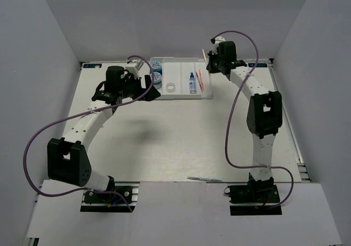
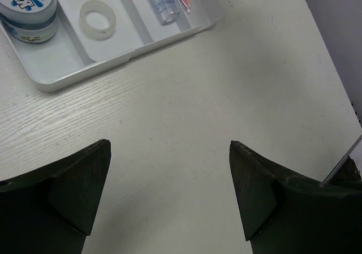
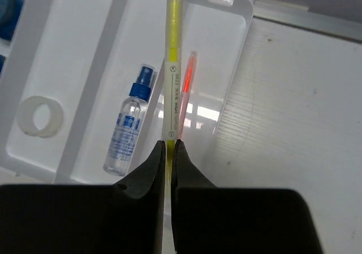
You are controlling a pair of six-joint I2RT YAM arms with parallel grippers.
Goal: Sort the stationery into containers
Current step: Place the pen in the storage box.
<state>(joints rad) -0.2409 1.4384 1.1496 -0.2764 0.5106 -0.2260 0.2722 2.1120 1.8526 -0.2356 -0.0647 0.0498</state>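
Two dark, wedge-shaped fingers of your right gripper are clenched on the yellow-green pen, pinched so close that only its thin barrel separates them. The pen runs straight up the right wrist view, above the tray, between the glue bottle and the pink pen; you cannot tell how high it hangs, and its far end is cut off by the frame. Your left gripper is spread wide and holds nothing, above the pale, wood-grained table just short of the tray's near rim. The tray is smooth white plastic with long parallel compartments. The translucent white tape ring lies flat in one, and a round blue-and-white jar sits in the next, partly cropped. The clear bottle lies on its side, blue cap pointing away. Print on the held pen is too small to read.
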